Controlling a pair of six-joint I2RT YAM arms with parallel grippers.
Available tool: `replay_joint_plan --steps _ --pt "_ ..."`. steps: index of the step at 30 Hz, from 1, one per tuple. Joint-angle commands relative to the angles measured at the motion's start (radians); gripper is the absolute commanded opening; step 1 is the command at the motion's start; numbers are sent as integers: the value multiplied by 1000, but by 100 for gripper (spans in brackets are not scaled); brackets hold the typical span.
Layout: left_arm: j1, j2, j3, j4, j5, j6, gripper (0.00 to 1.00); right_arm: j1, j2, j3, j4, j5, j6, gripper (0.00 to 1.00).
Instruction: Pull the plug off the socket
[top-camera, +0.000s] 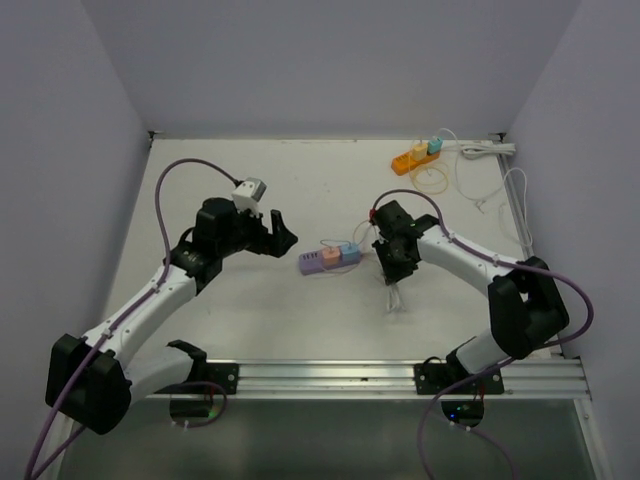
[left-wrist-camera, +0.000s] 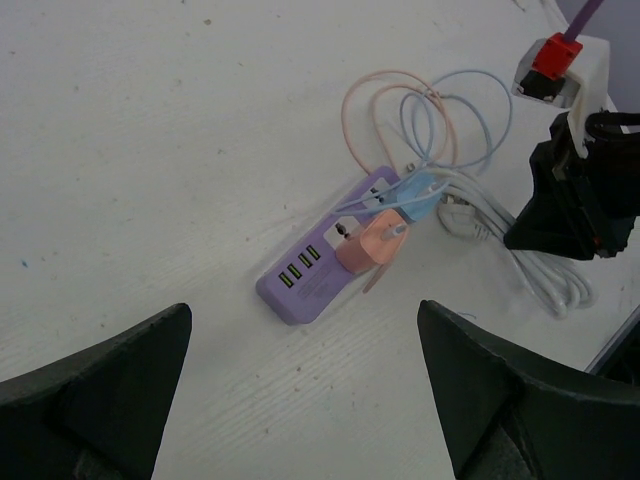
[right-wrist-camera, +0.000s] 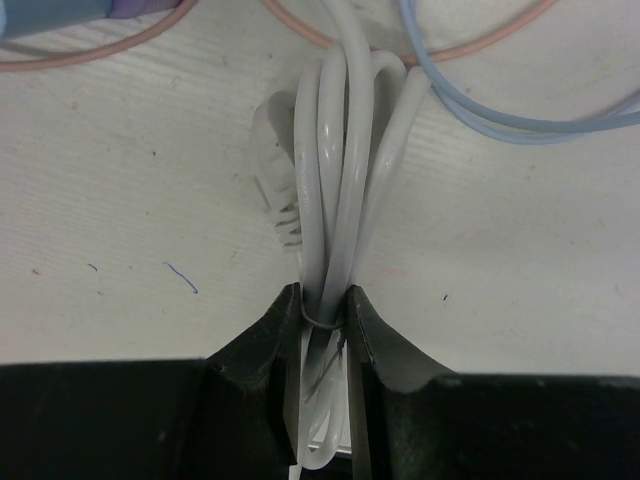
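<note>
A purple socket strip (top-camera: 312, 264) lies mid-table, with a pink plug (top-camera: 330, 258) and a blue plug (top-camera: 349, 252) seated in it. The left wrist view shows the strip (left-wrist-camera: 310, 278), the pink plug (left-wrist-camera: 370, 245) and the blue plug (left-wrist-camera: 420, 193), with thin pink and blue cords looped behind. My left gripper (top-camera: 284, 233) is open and empty, hovering left of the strip (left-wrist-camera: 303, 340). My right gripper (top-camera: 396, 262) is shut on the strip's bundled white cable (right-wrist-camera: 345, 190), tied by a thin wire, right of the strip (right-wrist-camera: 325, 312).
An orange socket strip (top-camera: 414, 157) with plugs and loose white cords (top-camera: 490, 175) lies at the back right corner. White walls close in the table on three sides. An aluminium rail (top-camera: 330, 376) runs along the near edge.
</note>
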Motion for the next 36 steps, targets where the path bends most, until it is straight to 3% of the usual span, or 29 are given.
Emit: replay_joint_plan --steps 1,11,15,28,36 --pt "-39 -14 -16 100 -9 58 100 -26 6 70 50 -15 -25 21" --pt "-191 56 65 68 -103 190 99 -82 22 119 113 -91 -3 46" --pt "-208 82 83 62 -121 205 98 -84 -15 102 166 -105 29 49" --pt "-279 124 125 11 -158 238 97 -122 91 108 300 -79 139 47" --pt "-300 160 136 5 -162 239 95 -122 137 142 306 8 106 47"
